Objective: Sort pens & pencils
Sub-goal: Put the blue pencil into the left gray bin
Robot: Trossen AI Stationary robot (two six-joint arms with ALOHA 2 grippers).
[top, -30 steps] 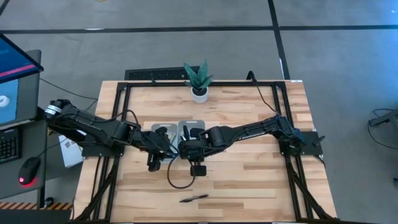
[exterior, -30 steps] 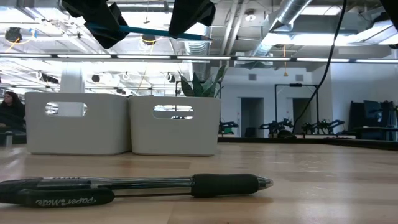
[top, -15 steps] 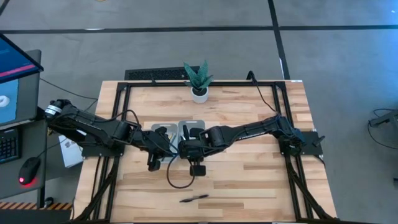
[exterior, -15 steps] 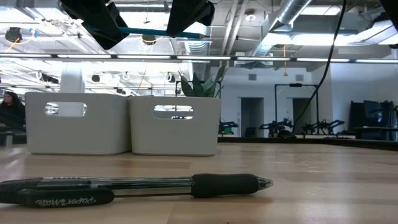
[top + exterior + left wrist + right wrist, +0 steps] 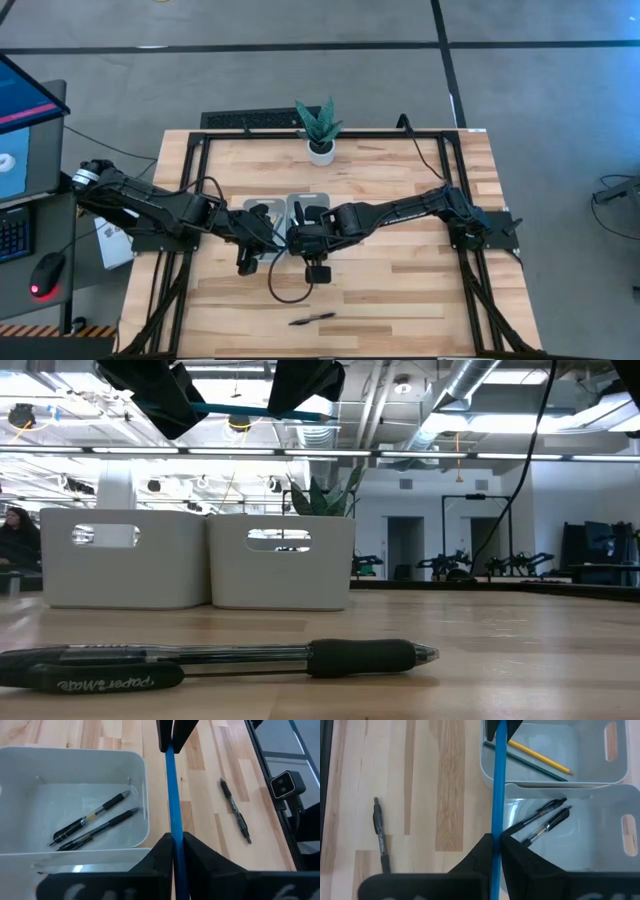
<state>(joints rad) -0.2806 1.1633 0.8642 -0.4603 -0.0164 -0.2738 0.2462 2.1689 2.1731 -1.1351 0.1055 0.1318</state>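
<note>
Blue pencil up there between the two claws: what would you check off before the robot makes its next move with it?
1. Left gripper shut on the blue pencil: ok.
2. Right gripper shut on the same pencil: ok, but with both holding it, one probably has to let go first.
3. Pencil held well above the trays, going by the low view: ok.
4. Pencil tray has room; only the yellow pencil and the dark grey pencil lie in it: ok.
5. Pen tray holds two pens and no pencil: ok.
6. All pens sorted: not ok, the third pen lies on the table.
</note>
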